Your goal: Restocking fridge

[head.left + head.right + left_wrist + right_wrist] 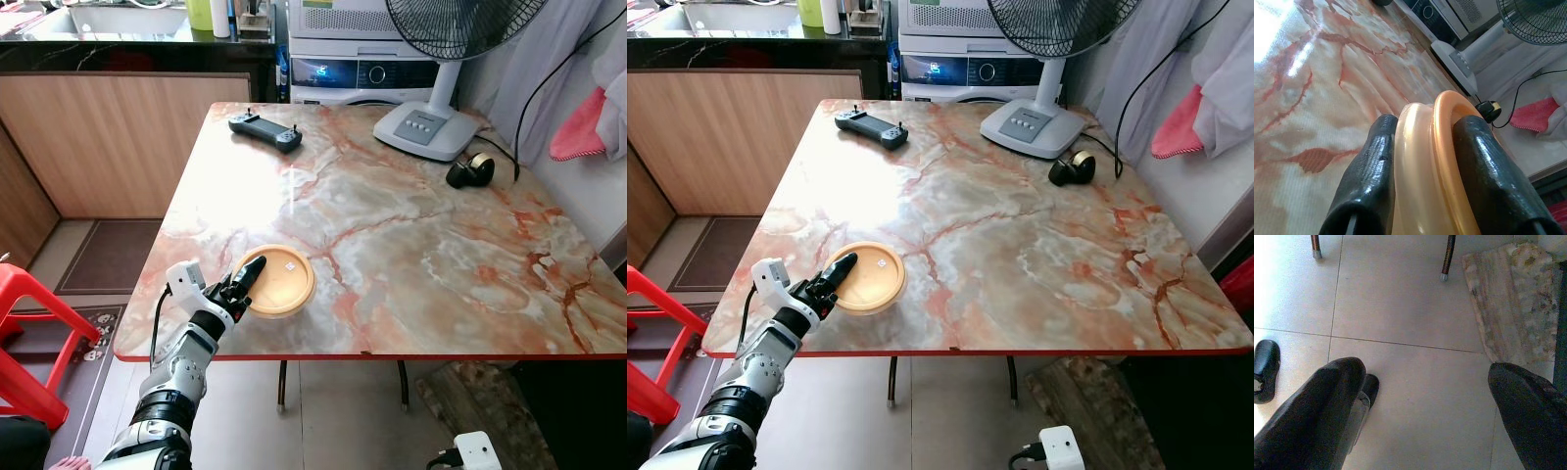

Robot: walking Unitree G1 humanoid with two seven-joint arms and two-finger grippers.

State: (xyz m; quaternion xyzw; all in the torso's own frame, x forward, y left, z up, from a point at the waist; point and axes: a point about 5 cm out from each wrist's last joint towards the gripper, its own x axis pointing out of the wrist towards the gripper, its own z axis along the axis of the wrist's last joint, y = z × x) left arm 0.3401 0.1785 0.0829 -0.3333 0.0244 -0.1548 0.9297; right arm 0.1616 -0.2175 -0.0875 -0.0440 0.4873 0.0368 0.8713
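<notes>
black fingers of the left gripper pinch the near-left rim of the orange lidded container above the marble table's near-left corner. it looks light, stiff and slick, so a deeper rim hold seems safer. right gripper hangs open above the floor.

Left end effector clamped at the table's near edge; right end effector spread, hanging low.
</notes>
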